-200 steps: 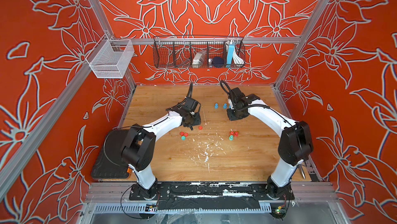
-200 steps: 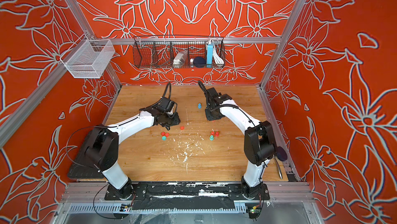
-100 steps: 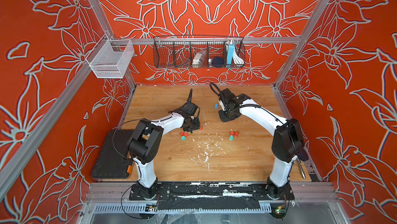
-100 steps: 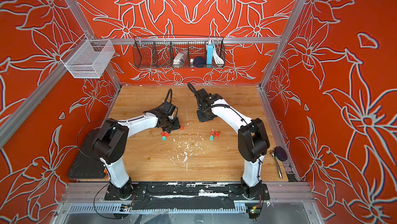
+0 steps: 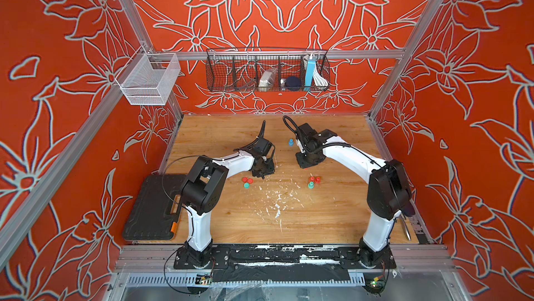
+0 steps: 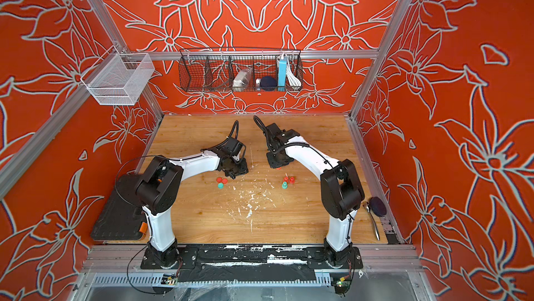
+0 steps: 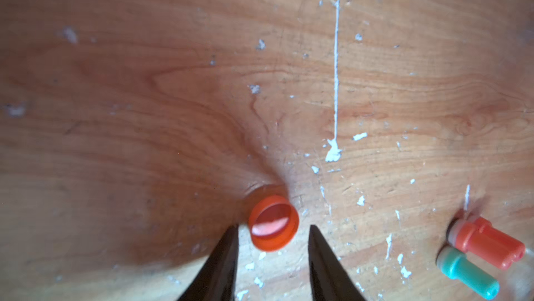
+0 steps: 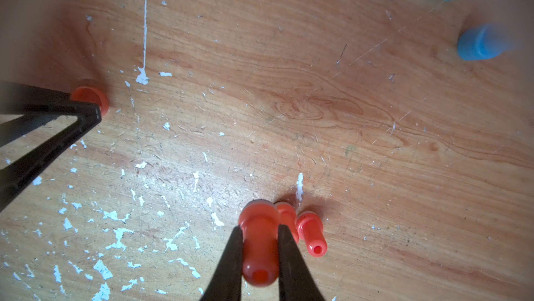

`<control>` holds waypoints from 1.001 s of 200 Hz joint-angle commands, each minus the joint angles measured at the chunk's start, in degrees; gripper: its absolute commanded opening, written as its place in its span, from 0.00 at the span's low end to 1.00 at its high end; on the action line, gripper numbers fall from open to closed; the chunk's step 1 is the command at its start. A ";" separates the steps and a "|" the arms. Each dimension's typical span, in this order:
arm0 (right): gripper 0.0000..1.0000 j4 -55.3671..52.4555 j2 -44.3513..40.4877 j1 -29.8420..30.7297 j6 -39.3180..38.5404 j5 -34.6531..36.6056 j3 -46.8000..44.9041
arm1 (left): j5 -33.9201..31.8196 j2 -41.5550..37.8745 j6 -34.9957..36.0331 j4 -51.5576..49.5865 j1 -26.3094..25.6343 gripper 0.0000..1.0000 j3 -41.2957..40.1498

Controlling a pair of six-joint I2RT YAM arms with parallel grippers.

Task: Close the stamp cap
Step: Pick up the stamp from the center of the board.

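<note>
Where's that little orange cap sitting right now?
In the left wrist view, the orange cap lies on the wooden table, just beyond the tips of the left end effector, near a red stamp and a teal stamp.

Arms reach forward, low; left gripper parted, right gripper clamped.

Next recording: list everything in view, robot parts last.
cap: one, orange, on table
held stamp: one, orange, clamped
loose orange stamps: four, two per cluster, mid-table
teal stamps: three, one per cluster, one among blue stamps
blue stamps: several, far side
tool case: one, black, left edge
mesh basket: one, white, left wall
wire basket: one, black, back wall
spoon: one, silver, right edge
disc: one, dark, beside spoon
left gripper: open, flanking cap
right gripper: shut on held stamp
</note>
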 commanded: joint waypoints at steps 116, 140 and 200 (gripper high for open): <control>0.12 0.59 -2.38 -0.76 0.28 2.04 -1.70 | -0.18 -2.56 0.34 -2.46 -3.27 0.42 2.79; 0.12 -0.12 -0.21 -0.82 0.02 0.58 0.38 | -0.49 -8.95 2.07 -4.09 -1.09 0.42 0.17; 0.11 -1.43 6.84 1.73 0.65 -1.41 7.20 | 0.17 -23.56 5.70 -8.07 5.69 0.42 -8.58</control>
